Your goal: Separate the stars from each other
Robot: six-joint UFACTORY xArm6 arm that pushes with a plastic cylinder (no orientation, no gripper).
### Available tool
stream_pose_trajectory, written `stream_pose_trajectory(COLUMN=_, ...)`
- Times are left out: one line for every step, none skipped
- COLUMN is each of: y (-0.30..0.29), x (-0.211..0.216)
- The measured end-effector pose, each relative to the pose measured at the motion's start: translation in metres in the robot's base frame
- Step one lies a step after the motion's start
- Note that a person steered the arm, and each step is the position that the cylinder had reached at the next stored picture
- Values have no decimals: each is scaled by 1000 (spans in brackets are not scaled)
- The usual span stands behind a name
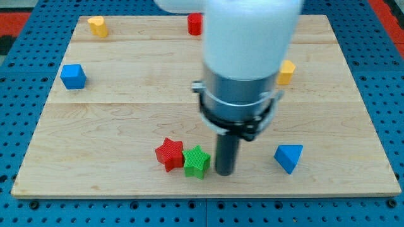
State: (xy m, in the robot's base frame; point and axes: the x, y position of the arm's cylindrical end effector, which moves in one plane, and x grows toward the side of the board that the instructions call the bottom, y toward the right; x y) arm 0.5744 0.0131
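Note:
A red star (169, 153) and a green star (196, 161) lie touching each other near the view's bottom, at the middle of the wooden board (113, 120). The red star is on the left, the green one on the right. My tip (225, 171) stands just right of the green star, very close to it or touching it. The arm's white and dark body hides the board above the tip.
A blue triangular block (288, 157) lies right of the tip. A blue cube (72, 76) is at the left. A yellow block (97, 26) and a red block (194, 24) are near the top edge. Another yellow block (287, 71) peeks out right of the arm.

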Motion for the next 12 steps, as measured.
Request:
stream_pose_trajectory(y=-64, x=-27)
stream_pose_trajectory(y=-54, x=-45)
stream_pose_trajectory(y=-32, x=-98)
stream_pose_trajectory(y=-104, x=-92)
stream_pose_trajectory(y=-158, x=-65)
stream_pose_trajectory(y=-131, x=-44)
stream_pose_trajectory(y=-111, x=-44)
stream_pose_trajectory(y=-89, x=-44)
stream_pose_trajectory(y=-65, x=-43)
stream_pose_trajectory(y=-77, x=-31)
stream_pose_trajectory(y=-103, x=-25)
stream_pose_trajectory(y=-99, x=5)
